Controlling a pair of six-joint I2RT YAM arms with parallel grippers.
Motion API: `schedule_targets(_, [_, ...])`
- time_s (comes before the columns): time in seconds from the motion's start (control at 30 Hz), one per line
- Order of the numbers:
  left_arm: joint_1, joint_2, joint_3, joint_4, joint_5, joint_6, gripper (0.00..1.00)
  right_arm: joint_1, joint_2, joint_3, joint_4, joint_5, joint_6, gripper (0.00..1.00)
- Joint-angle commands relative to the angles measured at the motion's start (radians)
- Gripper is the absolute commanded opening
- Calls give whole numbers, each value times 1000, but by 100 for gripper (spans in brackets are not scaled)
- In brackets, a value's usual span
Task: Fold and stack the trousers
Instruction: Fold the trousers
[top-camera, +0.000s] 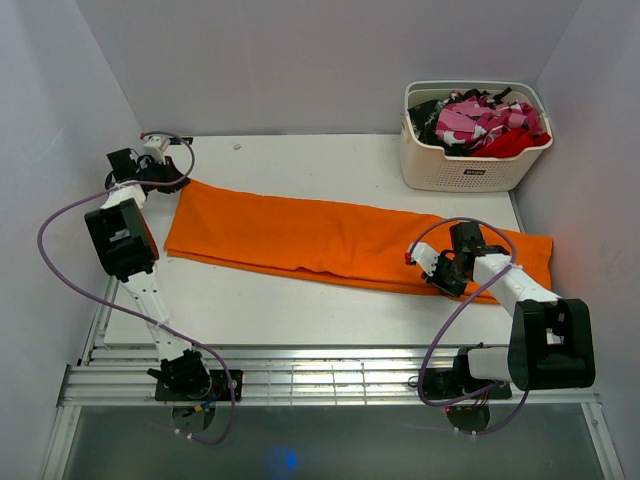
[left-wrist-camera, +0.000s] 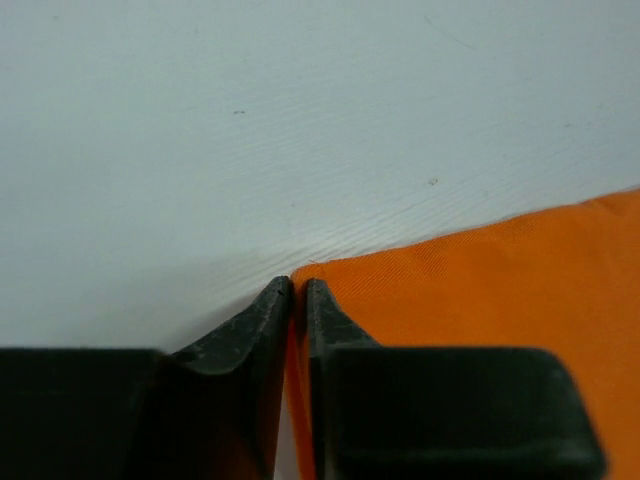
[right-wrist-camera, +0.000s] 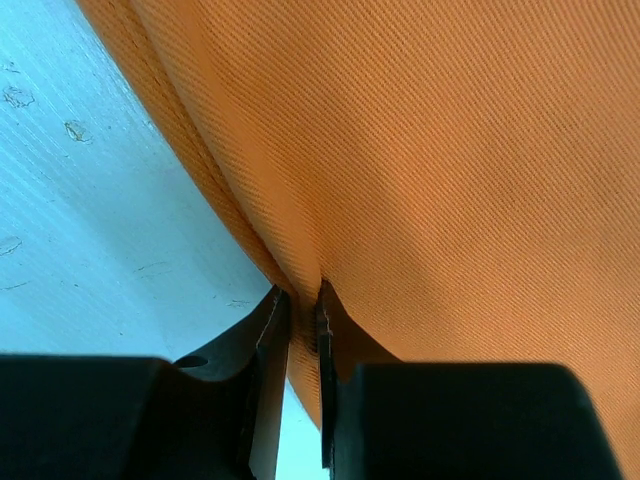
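Note:
The orange trousers (top-camera: 300, 235) lie as one long flat strip across the table, running from the far left to the near right. My left gripper (top-camera: 183, 180) is at the strip's far left corner. In the left wrist view that gripper (left-wrist-camera: 298, 285) is shut on the corner, with a thin fold of the trousers (left-wrist-camera: 500, 280) pinched between its jaws. My right gripper (top-camera: 437, 280) sits at the strip's near edge toward the right end. In the right wrist view it (right-wrist-camera: 300, 295) is shut on that edge of the trousers (right-wrist-camera: 420, 150).
A white basket (top-camera: 475, 170) stands at the back right corner, holding red, pink-patterned and black clothes (top-camera: 480, 120). The bare white table (top-camera: 300, 310) shows in front of and behind the strip. Grey walls close in both sides.

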Motion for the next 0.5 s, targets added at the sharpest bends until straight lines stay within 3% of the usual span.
schedule_targets(0.0, [-11,15,49,1,-15,-3,27,-9,11,-31,-106,58,-17,8])
schedule_targets(0.07, [-11,6,58,-26,-19,-6,40,-7,-10,19,-125,38,-1,9])
schedule_targets(0.13, [-3,-9,80,-100,-25,-6,63,-1,-20,92,-170,8,22,14])
schedule_targets(0.2, [23,-48,85,-181,-10,-9,77,2,-32,140,-210,-33,50,25])
schedule_targets(0.3, [86,-141,40,-258,31,-46,80,33,-49,205,-237,-74,90,38])
schedule_targets(0.47, [155,-342,-160,-413,50,3,79,163,-84,237,-231,-91,177,40])
